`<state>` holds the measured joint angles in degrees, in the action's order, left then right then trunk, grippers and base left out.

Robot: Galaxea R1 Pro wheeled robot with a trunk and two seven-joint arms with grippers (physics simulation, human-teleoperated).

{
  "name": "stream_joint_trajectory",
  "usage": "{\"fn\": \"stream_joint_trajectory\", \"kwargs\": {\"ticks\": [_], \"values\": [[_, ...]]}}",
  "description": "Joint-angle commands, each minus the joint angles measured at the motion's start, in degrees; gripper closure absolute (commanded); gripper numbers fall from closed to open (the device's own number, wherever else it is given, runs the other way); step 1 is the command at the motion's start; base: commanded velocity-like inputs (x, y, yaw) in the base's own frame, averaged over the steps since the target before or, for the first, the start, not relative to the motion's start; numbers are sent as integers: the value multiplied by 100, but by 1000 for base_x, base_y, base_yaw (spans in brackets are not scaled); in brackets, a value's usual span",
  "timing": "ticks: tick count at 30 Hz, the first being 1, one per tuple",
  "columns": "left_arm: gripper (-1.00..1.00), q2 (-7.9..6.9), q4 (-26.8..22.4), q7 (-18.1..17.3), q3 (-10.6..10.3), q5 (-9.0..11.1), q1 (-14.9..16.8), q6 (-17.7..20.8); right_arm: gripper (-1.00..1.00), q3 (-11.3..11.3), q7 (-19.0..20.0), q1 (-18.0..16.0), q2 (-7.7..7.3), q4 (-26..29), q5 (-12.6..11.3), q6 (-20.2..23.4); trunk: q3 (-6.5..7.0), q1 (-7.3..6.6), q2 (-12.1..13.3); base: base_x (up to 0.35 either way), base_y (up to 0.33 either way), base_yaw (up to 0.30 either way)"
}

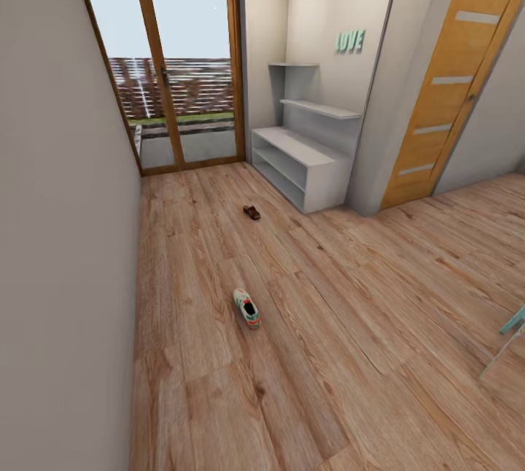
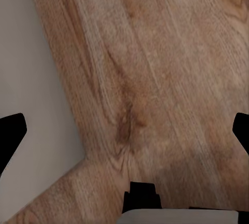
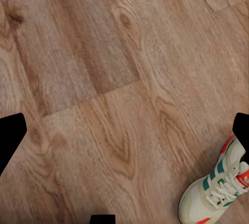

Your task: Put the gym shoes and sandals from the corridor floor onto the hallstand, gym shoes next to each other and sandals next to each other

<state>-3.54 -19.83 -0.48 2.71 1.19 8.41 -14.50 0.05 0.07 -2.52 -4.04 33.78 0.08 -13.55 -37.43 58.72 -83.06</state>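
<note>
One gym shoe (image 1: 246, 308), white with green stripes and red-orange patches, lies on the corridor floor (image 1: 328, 325) in the middle of the head view. Farther off a small brown sandal (image 1: 251, 212) lies on the planks, a short way in front of the pale-grey hallstand (image 1: 306, 157), whose shelves are bare. In the right wrist view a gym shoe (image 3: 218, 187) lies on the wood beside my right gripper (image 3: 124, 130), which is open with nothing between its fingers. My left gripper (image 2: 124, 130) hangs open over bare planks (image 2: 155, 78) next to a pale wall (image 2: 26, 78).
A grey wall (image 1: 65, 238) runs along the left of the corridor. Glass doors with wooden frames (image 1: 186, 63) close the far end. An orange wooden door (image 1: 452, 77) stands right of the hallstand. A teal furniture leg (image 1: 510, 332) shows at the right edge.
</note>
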Motion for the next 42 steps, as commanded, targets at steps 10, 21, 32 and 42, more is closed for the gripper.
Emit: {"fn": "stream_joint_trajectory", "kwargs": {"ticks": [10,21,32,42], "values": [[-100,3,5,-5,10,10,3,-18,-100,4,-13,-3,-1,-11,1,-16,-5,0,-2,265,0,0],[-100,-6,5,-5,10,17,3,-18,-100,4,-15,-3,-1,-13,5,-16,-5,0,-2,332,8,0],[-100,-5,5,-5,9,0,3,-31,-100,-4,-20,-3,-1,-12,1,-16,-5,0,-2,337,37,0],[-100,-6,5,-5,10,3,3,-43,-100,-5,-24,-3,4,-13,1,-16,-5,0,-2,337,3,0]]}}
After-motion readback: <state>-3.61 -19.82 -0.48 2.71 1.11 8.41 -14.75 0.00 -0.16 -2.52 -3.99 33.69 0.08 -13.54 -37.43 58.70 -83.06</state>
